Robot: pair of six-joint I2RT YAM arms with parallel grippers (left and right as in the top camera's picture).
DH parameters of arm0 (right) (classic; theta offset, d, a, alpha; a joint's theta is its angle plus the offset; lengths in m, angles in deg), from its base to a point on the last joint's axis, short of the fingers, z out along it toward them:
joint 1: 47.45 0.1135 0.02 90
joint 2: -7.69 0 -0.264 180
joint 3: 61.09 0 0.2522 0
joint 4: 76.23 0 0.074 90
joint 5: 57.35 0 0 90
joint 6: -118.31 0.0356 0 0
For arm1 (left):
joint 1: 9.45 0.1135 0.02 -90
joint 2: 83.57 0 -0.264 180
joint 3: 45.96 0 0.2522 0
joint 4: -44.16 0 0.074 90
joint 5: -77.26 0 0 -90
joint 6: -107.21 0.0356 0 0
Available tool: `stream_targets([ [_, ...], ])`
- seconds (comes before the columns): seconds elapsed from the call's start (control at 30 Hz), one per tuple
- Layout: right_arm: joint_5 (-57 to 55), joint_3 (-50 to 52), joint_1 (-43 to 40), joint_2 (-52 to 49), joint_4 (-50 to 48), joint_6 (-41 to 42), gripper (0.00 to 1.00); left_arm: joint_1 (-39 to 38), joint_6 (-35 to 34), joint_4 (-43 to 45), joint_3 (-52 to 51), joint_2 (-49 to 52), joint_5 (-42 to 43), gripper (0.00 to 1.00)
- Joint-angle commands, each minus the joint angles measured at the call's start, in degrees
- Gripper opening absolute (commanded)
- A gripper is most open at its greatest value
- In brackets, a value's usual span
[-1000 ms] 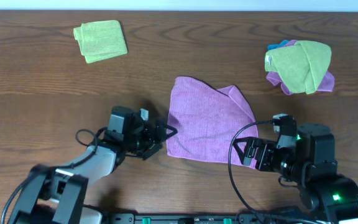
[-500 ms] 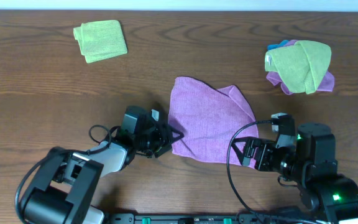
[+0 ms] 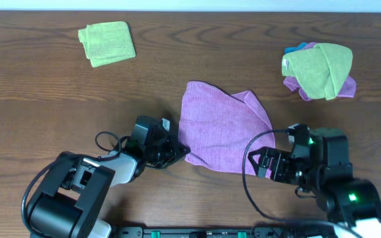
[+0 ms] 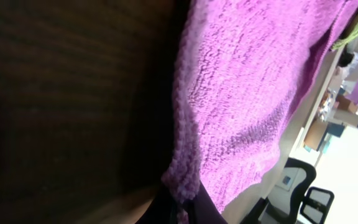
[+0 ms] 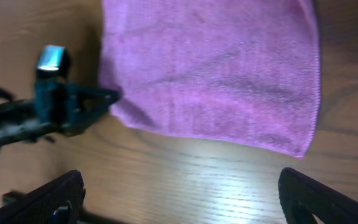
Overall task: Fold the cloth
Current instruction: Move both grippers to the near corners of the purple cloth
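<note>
the cloth lies on the table between my left gripper and my right gripper. behind it, a folded towel lies far left, a heap of cloths far right.

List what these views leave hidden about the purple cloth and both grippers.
- Overhead: the left gripper covers the cloth corner it is shut on, so the depth of the pinch is hidden.
- Left wrist: the bottom edge cuts off the pinch; shadow and blur hide the contact.
- Right wrist: the right gripper shows only fingertips, the rest cut by the bottom edge.
</note>
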Motion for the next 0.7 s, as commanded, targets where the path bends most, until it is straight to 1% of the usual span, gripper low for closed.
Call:
stream_targets([
  [0.0, -3.08, 2.40, -0.81, -4.02, -1.53, -0.68, 0.98, 1.99, 4.22, 0.15, -0.52, -1.14, 3.23, 0.06],
  [0.17, -2.97, 3.87, -2.56, -12.17, -5.46, -1.14, 0.96, 5.79, 6.99, -1.68, -0.52, -4.72, 6.64, 0.06],
  [0.37, 1.86, 3.89, -5.29, -19.74, -6.91, -2.62, 0.94, 9.90, 12.66, -10.82, -0.50, -10.49, 7.32, 0.06],
  [0.5, 4.72, 4.28, -6.56, -22.21, -6.93, -3.10, 0.91, 10.91, 15.08, -15.56, -0.50, -12.92, 7.10, 0.06],
  [0.67, 8.15, 6.84, -7.10, -23.10, -7.41, -3.32, 0.90, 10.93, 15.50, -16.81, -0.50, -13.33, 6.88, 0.06],
])
